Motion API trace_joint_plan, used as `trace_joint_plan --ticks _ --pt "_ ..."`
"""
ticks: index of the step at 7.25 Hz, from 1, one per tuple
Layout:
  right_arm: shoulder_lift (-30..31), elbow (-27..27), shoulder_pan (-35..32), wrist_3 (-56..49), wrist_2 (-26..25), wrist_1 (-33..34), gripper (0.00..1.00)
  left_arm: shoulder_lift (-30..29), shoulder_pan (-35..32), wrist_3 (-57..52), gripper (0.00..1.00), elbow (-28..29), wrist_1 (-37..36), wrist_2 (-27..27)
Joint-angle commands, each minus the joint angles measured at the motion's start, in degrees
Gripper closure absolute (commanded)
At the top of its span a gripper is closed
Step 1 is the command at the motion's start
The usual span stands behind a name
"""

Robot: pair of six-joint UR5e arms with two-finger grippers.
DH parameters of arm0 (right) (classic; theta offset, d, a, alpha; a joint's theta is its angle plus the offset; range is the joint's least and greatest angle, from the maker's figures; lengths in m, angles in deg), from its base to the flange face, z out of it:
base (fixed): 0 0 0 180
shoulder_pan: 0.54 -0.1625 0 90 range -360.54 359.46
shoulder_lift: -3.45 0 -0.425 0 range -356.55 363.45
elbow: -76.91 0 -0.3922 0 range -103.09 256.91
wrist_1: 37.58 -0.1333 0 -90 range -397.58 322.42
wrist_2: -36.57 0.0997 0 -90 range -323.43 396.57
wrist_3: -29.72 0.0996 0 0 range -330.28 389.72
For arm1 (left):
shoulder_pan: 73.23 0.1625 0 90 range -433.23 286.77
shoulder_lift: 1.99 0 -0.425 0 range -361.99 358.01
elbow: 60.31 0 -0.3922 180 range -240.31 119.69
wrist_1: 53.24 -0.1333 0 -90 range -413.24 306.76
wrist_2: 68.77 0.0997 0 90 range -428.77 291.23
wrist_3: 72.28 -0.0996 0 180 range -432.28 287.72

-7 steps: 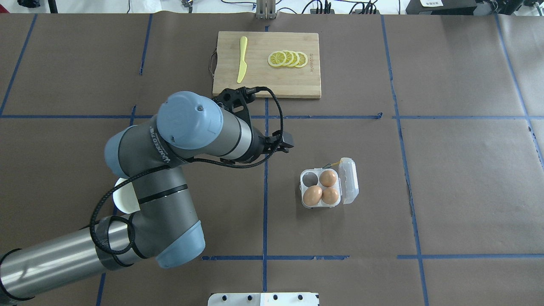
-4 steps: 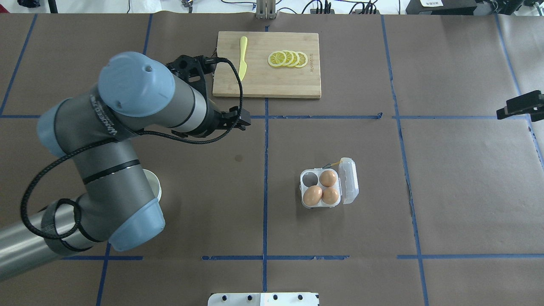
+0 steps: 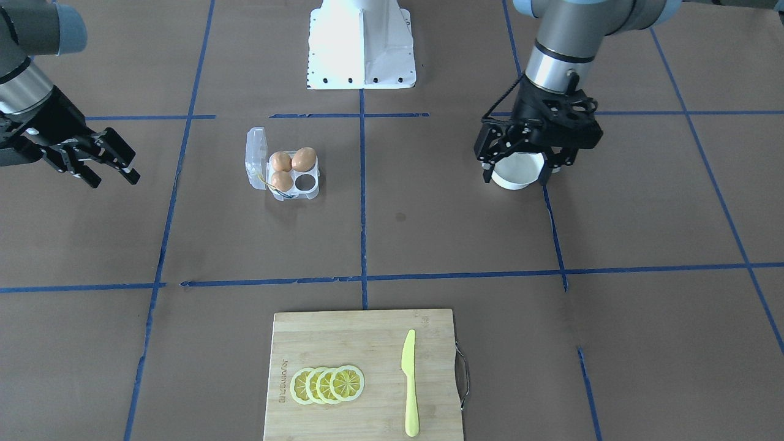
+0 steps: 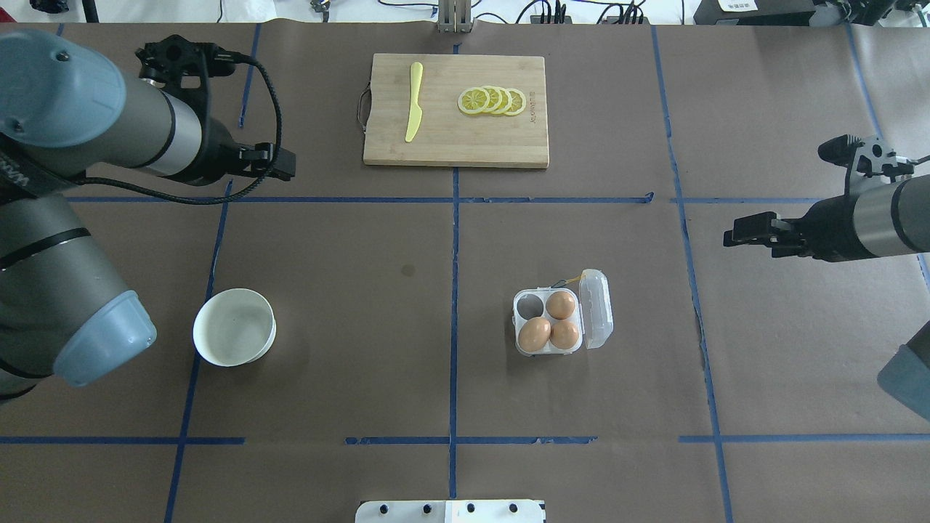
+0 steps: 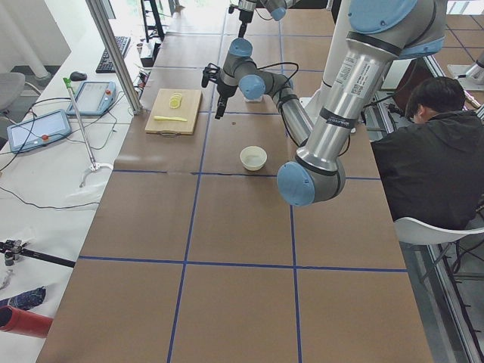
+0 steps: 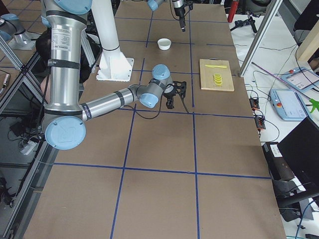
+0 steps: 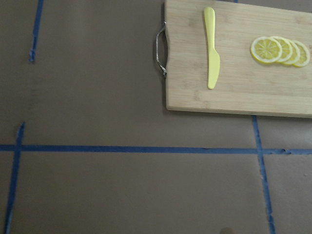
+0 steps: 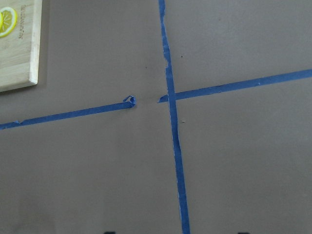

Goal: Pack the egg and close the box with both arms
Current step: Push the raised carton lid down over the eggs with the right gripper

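The left gripper fingers are standing spread and empty at 10 o'clock of the table in the overhead view. The right gripper fingers are likewise standing apart, gripping nothing, at 3 o'clock. Both are hovering well apart from the box, which is lying at 4 o'clock and holding three eggs. Its lid is standing open on the 3 o'clock side, probably awaiting the closing push.

Robotics lab (taped table, teach pendants)
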State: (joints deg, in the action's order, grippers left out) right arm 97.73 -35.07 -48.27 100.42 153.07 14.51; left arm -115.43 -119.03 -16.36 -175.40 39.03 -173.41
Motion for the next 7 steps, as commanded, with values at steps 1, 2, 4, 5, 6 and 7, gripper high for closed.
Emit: trace_joint_plan --ticks 1,2,4,5,6,7 --pt "-0.2 -0.3 5.0 1.9 -2.6 -0.4 1.0 2.6 -3.1 -6.9 0.01 -0.2 0.0 -0.1" --pt "-0.8 -0.3 6.7 1.9 -2.8 -0.4 1.0 3.7 -5.4 -9.7 0.01 -0.3 0.0 -0.3" --pt "-3.3 0.0 10.9 2.2 -2.8 -0.4 1.0 5.4 -12.2 -18.4 0.01 -0.2 0.5 -6.4" --pt "-6.4 0.4 13.3 2.2 -2.8 -0.1 1.0 5.6 -15.6 -22.7 0.01 -0.2 0.5 -8.6" --pt "-8.0 1.1 14.8 3.2 -2.9 0.2 1.0 5.6 -18.0 -25.6 0.01 -0.2 0.5 -10.0" --pt "-9.4 1.3 15.6 3.3 -2.8 0.2 1.0 5.6 -18.7 -26.6 0.01 -0.2 0.5 -10.4"
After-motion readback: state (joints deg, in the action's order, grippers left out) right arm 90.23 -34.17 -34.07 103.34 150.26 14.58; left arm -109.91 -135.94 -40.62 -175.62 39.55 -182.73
